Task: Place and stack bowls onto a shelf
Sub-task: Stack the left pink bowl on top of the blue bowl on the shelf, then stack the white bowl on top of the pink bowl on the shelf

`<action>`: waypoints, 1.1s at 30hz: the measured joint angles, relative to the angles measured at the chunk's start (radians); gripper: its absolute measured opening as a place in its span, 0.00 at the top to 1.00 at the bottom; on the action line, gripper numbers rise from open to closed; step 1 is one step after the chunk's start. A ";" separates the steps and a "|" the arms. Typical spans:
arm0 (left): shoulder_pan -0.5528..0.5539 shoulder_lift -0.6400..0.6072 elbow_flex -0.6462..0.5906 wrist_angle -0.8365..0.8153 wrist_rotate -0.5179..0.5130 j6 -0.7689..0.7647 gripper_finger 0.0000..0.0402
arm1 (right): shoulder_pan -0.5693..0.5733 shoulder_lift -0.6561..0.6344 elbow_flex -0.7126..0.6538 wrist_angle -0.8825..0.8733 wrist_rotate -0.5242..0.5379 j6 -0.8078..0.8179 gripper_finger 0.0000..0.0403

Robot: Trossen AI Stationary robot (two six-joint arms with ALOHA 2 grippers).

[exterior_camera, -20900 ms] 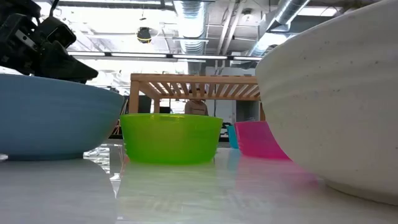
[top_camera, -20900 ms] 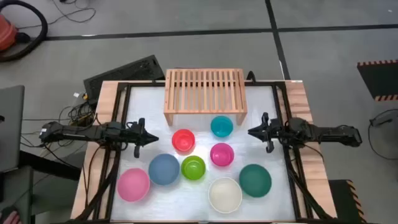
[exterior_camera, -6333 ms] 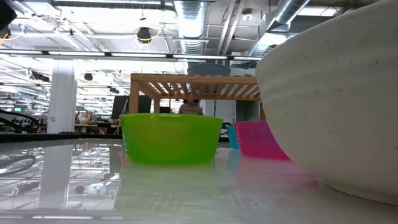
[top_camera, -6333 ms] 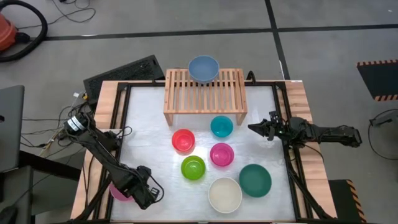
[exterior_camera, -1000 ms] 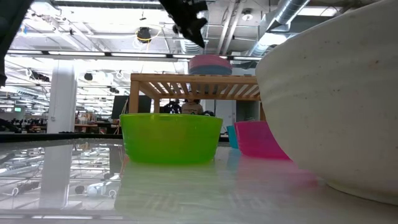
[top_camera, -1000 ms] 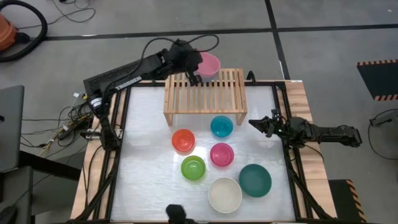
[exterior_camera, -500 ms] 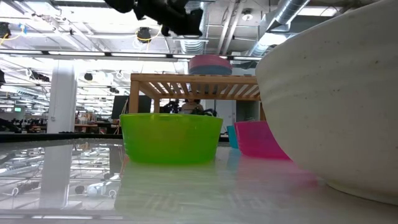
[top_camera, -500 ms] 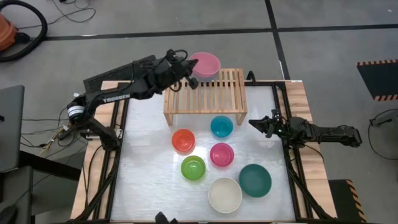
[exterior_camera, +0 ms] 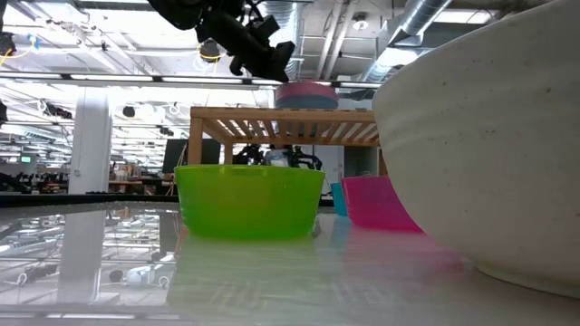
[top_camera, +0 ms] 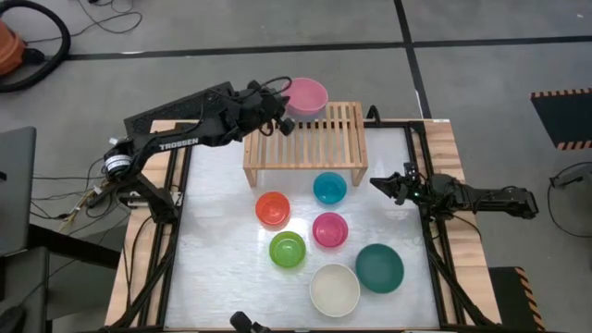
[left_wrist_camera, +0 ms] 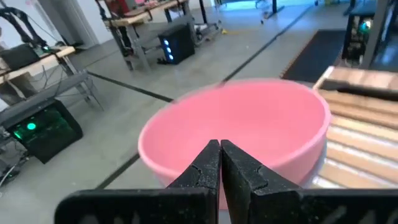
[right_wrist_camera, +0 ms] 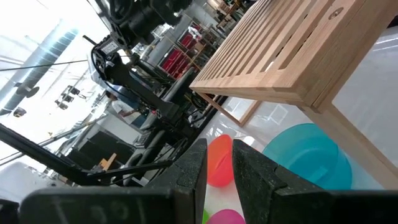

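One shelf (top_camera: 304, 139) stands at the surface's (top_camera: 217, 231) far edge, long axis parallel to it. A pink bowl (top_camera: 306, 95) sits upright on it. Six bowls rest mid-surface. Left gripper (top_camera: 285, 122) beside pink bowl, fingers together; right gripper (top_camera: 381, 184) near right edge, fingers nearly together.

My table (top_camera: 231, 231) has a pale, glossy top inside a black frame with wooden side edges. Around it lies grey concrete floor (top_camera: 481, 23) crossed by dark seams. Beyond the far-left corner, a black hose (top_camera: 42, 42) loops beside an orange object at the floor's edge. Off the right edge sits a dark mat with striped hazard tape (top_camera: 564, 116). Level across the table, a white pillar (exterior_camera: 89, 140) rises toward silver ceiling ducts (exterior_camera: 276, 18) and strip lighting. Past my wrist stand workbenches (left_wrist_camera: 43, 59) and a green-lit dark box (left_wrist_camera: 37, 130).
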 joint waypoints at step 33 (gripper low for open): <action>-0.425 -0.221 0.072 -0.779 0.522 0.034 0.67 | 0.000 0.000 0.000 0.000 0.000 -0.005 0.74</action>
